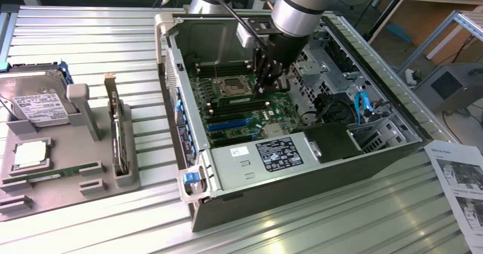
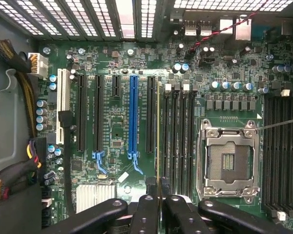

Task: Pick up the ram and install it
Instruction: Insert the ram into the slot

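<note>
**Ram Gripped Over the Board, Tight Lane Inside the Case**

And here's the gripper [image 1: 268, 83], down inside the open computer case [image 1: 226, 203], clenched on the ram [image 2: 158, 141]. In the wrist view the stick shows edge-on, a thin line running out from between the fingers [image 2: 145, 209]. It lies lengthwise along the black memory slots [image 2: 179, 141] on the motherboard [image 2: 119, 165]. It's a narrow lane. A long black slot [image 2: 150, 114] sits just beside the ram on one side, and the first memory slot sits just beside it on the other. Whether the ram's lower edge touches a slot cannot be told. Past that bank of slots lies the open processor socket [image 2: 227, 163], and a blue slot [image 2: 134, 114] lies further off the other way. In the exterior view the arm reaches in through the case's open side, with walls standing all around it. A labelled metal box [image 1: 279, 152] sits near the gripper, toward the viewer. Outside the case, the ribbed metal table [image 1: 98, 44] spreads wide.
</note>
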Robot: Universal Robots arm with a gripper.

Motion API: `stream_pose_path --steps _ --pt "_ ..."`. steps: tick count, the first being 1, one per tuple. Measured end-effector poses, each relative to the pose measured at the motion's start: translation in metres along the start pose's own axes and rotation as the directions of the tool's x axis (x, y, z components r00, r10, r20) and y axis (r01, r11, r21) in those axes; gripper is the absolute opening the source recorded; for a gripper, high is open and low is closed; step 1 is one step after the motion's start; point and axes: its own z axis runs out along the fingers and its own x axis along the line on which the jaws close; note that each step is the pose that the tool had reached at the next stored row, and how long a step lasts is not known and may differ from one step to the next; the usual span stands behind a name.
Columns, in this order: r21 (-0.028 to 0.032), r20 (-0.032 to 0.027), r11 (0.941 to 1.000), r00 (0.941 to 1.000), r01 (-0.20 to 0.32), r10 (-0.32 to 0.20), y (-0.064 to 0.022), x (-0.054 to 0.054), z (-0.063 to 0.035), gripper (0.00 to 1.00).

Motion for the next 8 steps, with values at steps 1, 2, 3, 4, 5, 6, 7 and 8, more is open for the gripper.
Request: stream_pose_path --steps 1,2,3,4,5,6,7,8 --pt "0.0 -0.0002 1.0 1.0 0.0 0.0 -0.0001 -0.001 0.0005 0.13" --pt "0.0 -0.0002 1.0 1.0 0.0 0.0 -0.0003 -0.002 0.0016 0.13" --pt "0.0 -0.0002 1.0 1.0 0.0 0.0 -0.0005 -0.003 0.0026 0.13" --pt "0.0 0.0001 1.0 1.0 0.0 0.0 -0.0008 -0.004 0.004 0.13" --pt "0.0 0.0 1.0 1.0 0.0 0.0 -0.0011 -0.004 0.0054 0.13" --pt "0.0 -0.0001 1.0 1.0 0.0 0.0 -0.0012 -0.005 0.0067 0.13" --pt "0.0 -0.0001 1.0 1.0 0.0 0.0 -0.0014 -0.005 0.0086 0.13" --pt "0.0 -0.0001 1.0 1.0 0.0 0.0 -0.0017 -0.005 0.0107 0.13"
